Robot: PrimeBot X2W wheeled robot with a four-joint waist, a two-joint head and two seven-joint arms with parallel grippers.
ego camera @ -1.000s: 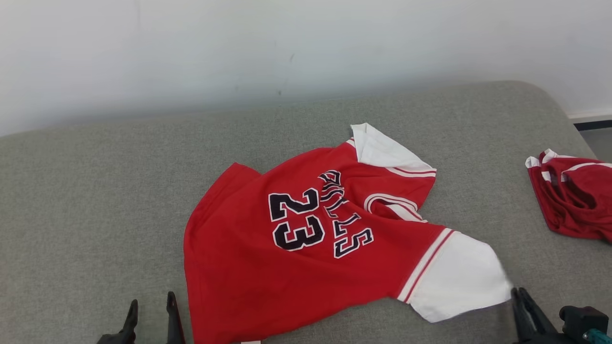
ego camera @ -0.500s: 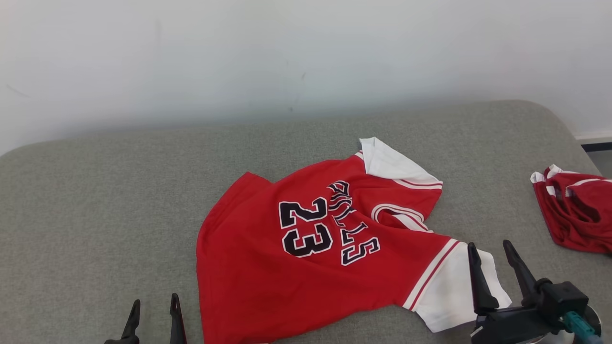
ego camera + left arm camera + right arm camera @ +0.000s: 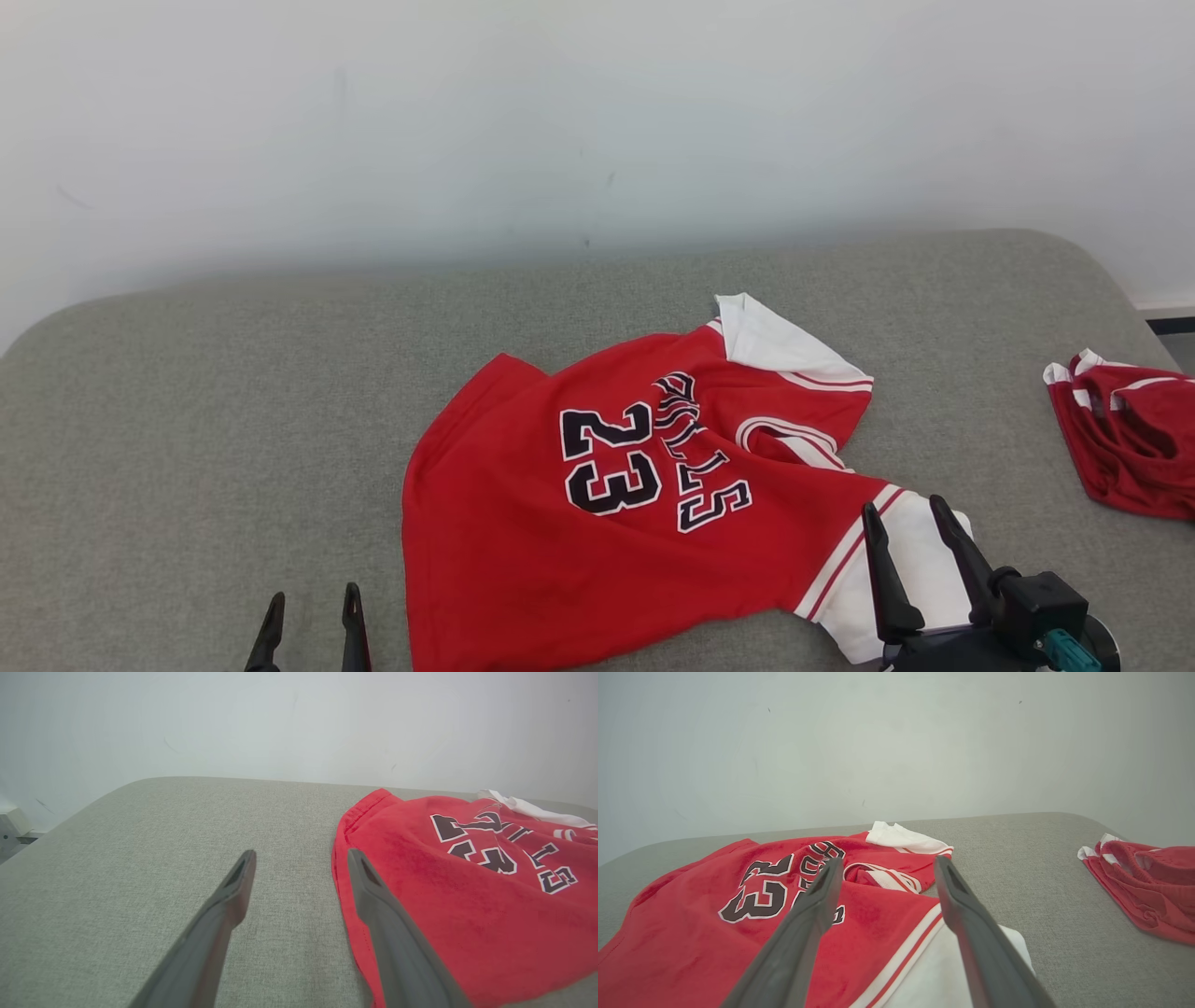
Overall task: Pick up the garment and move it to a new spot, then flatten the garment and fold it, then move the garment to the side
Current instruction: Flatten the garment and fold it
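Observation:
The garment (image 3: 523, 551) is a red jersey with a black "23" and white sleeves, lying spread but creased on the grey padded surface (image 3: 233, 420). One white sleeve is folded over at its far end, and the near white sleeve (image 3: 848, 605) lies flat at lower right. My right gripper (image 3: 904, 509) hovers open over that near sleeve with nothing between its fingers; the right wrist view has the gripper (image 3: 888, 860) pointing across the jersey (image 3: 691, 924). My left gripper (image 3: 314, 597) stands open at lower left, just left of the jersey's hem (image 3: 444, 905), its own view showing the gripper (image 3: 301, 854) empty.
A second red and white garment (image 3: 1130, 448) lies bunched at the right edge of the surface, also seen as a red heap (image 3: 1134, 886) in the right wrist view. A white wall rises behind the surface's rounded far edge. Bare grey padding stretches to the left.
My right gripper has opened, let go of the near white sleeve and risen over it. The head camera has tilted, shifting the whole picture down. The left gripper stays open.

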